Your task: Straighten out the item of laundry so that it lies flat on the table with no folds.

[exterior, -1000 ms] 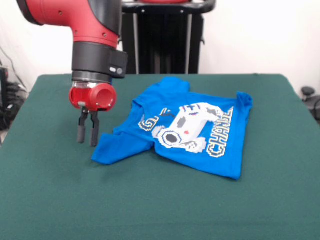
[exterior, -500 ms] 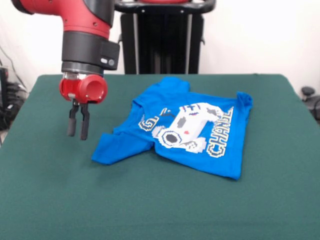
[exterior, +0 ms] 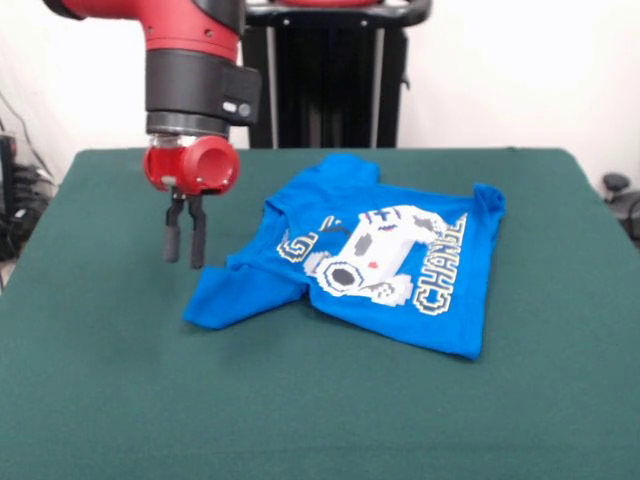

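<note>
The blue T-shirt point(exterior: 375, 265) lies a little toward three o'clock of the middle of the green table point(exterior: 110, 400), print side up. It is not flat: the sleeve that points to eight o'clock is doubled under itself in a thick flap, the lettering is partly swallowed by a crease across the chest, and the edge at two o'clock is bunched.

The claw point(exterior: 185, 242) hangs off the cloth at about nine o'clock of the shirt, just beside the folded sleeve and clear of the table. Its two dark fingers are open with a clear gap between them, and they pinch nothing.

The risks I see from here:
- Even with the fingers open, a descent onto the sleeve could press the flap down rather than catch it.
- A grip that takes both layers of the fold would drag the whole shirt toward nine o'clock and leave the crease in place.
- Coming down beside the hem could snag the green cover instead.
</note>
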You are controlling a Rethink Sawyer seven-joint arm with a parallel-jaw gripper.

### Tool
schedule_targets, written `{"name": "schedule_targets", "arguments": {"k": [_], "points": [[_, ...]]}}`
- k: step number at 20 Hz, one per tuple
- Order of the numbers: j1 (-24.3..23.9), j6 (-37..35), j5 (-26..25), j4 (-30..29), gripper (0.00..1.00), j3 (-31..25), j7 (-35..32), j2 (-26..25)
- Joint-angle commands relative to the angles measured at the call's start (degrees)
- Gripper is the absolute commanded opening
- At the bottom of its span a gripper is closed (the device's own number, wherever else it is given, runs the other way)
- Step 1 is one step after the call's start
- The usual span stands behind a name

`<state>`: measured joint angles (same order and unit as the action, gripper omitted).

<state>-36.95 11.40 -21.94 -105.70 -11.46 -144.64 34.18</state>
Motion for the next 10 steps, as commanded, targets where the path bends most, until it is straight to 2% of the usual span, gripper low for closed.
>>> {"name": "schedule_targets", "arguments": {"k": [1, 10], "points": [[1.4, -5.6, 3.7, -5.4, 1.00, -7.3, -7.4, -2.6], [1.2, -5.0, 4.1, -4.3, 1.00, -7.3, -6.4, -5.0]]}}
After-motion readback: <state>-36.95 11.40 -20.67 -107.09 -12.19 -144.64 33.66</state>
